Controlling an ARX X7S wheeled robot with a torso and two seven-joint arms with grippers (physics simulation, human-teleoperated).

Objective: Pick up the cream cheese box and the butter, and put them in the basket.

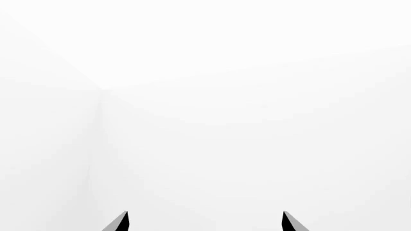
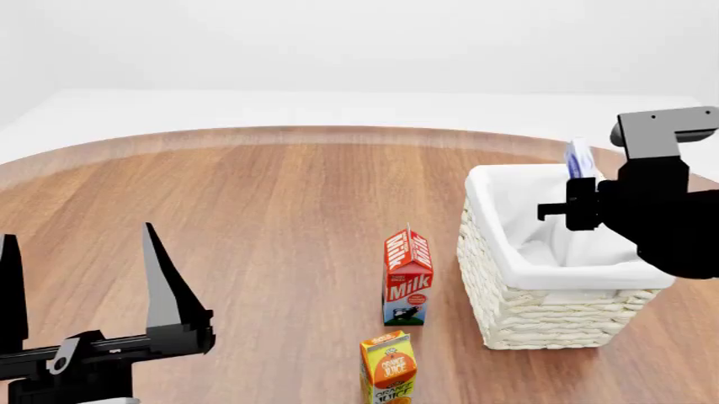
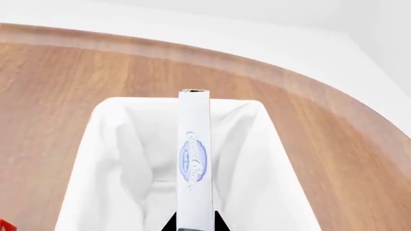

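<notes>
Black pointed fingers (image 1: 122, 222) of the left tool (image 1: 204, 222) stand wide apart with nothing between them, facing blank white.

From the head, the right tool (image 2: 578, 187) hangs over the woven wicker basket (image 2: 540, 316).

Its wrist view shows the thin cream cheese box (image 3: 194, 159) pinched edge-on above the soft cloth liner, probably for dropping. Butter is not seen.

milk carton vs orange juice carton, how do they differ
The milk carton is red-topped with white "Milk" lettering; the orange juice carton is orange and yellow. The milk carton stands farther from the robot, nearer the basket; the juice carton is cut off by the head view's bottom edge. Both stand upright on the wooden table.
</notes>
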